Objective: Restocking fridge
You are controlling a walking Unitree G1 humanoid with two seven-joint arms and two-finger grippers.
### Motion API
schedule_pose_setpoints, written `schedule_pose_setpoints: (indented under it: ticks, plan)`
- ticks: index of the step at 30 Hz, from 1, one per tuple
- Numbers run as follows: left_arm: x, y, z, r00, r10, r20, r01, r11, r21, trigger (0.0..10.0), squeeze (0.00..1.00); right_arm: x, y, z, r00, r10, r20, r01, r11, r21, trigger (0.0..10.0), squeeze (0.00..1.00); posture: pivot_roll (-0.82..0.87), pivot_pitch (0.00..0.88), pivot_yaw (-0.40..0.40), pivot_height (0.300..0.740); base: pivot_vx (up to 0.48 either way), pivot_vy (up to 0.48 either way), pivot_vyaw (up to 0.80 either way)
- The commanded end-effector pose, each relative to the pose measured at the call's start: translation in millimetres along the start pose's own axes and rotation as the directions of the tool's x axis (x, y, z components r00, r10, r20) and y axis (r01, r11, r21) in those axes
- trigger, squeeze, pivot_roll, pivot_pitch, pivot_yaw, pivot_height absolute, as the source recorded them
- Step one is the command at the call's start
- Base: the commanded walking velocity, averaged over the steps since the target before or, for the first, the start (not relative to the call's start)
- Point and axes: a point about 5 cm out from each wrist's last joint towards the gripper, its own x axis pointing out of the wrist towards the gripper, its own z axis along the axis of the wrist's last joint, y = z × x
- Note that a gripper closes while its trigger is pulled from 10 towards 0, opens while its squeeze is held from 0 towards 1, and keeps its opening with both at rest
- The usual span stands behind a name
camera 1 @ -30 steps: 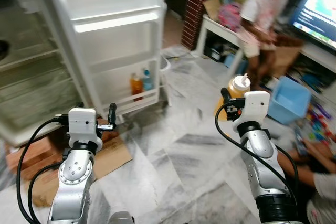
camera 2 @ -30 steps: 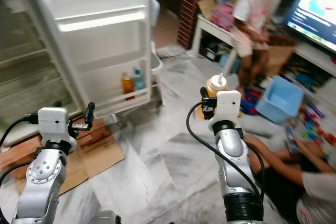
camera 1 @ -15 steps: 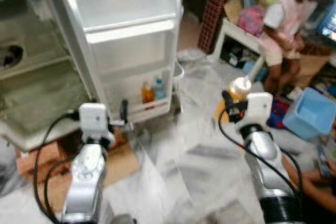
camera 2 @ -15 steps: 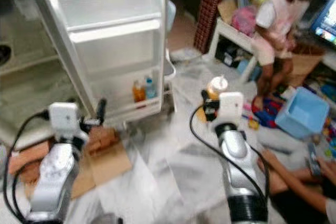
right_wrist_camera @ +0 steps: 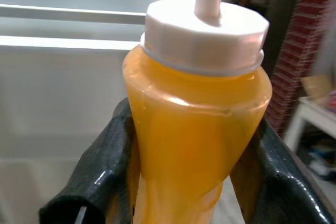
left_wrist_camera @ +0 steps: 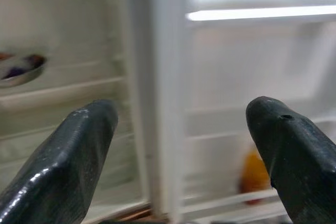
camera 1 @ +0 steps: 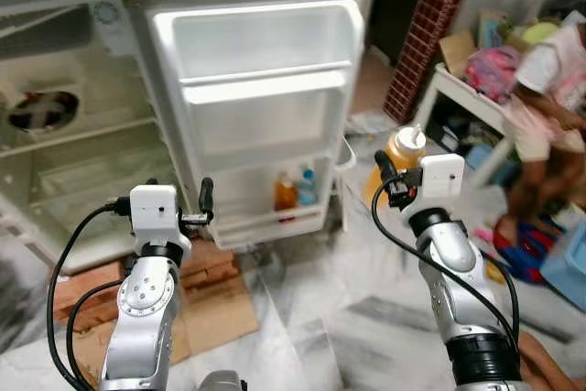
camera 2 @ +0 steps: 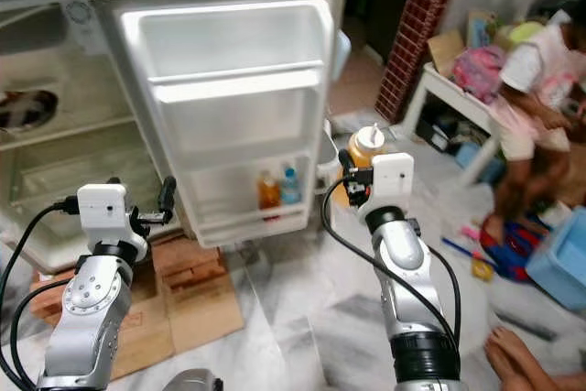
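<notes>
We note fridge door (camera 1: 265, 107): smooth white plastic liner, semi-gloss. Sauce bottle (right_wrist_camera: 197, 124): glossy translucent orange plastic w/ matt white cap. Right end effector (right_wrist_camera: 194, 182) fingers (right_wrist_camera: 102, 177): black, rubbery sheen. Floor (camera 1: 366, 318): polished grey-veined marble. Cardboard sheet (camera 1: 215, 304): matt brown.

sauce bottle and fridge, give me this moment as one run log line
right gripper: shut on sauce bottle, upright | left gripper: open, free | fridge door: open | bottom door shelf: two bottles

Both head views look down at the open fridge (camera 1: 247, 116); wrist views sit close.
</notes>
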Motion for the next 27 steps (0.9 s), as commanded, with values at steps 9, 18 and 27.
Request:
schedule_pose_setpoints:
  ticks: [9,18,27]
  plan:
    - [0.4,0.3,-1.1,1.0,-0.01,-0.018,0.011,0.999,0.042,10.0,0.0,3.6,6.1,4.9,0.999,0.035,0.022,-0.035,0.999,0.009,10.0,0.0,0.06,0.0,-0.053,0.74,0.174,0.399,0.0]
    - [2.3,-4.1,1.5,1.0,-0.029,-0.006,0.029,0.999,0.033,10.0,0.0,4.0,7.7,5.6,0.999,0.044,0.027,-0.044,0.999,0.006,10.0,0.0,0.06,0.0,-0.05,0.74,0.32,0.054,0.0]
    - [2.1,-6.1,3.6,0.999,-0.033,0.005,0.033,0.999,0.03,10.0,0.0,2.8,10.7,5.7,0.998,0.056,0.032,-0.056,0.998,0.007,10.0,0.0,0.06,0.0,-0.049,0.74,0.0,0.0,0.0]
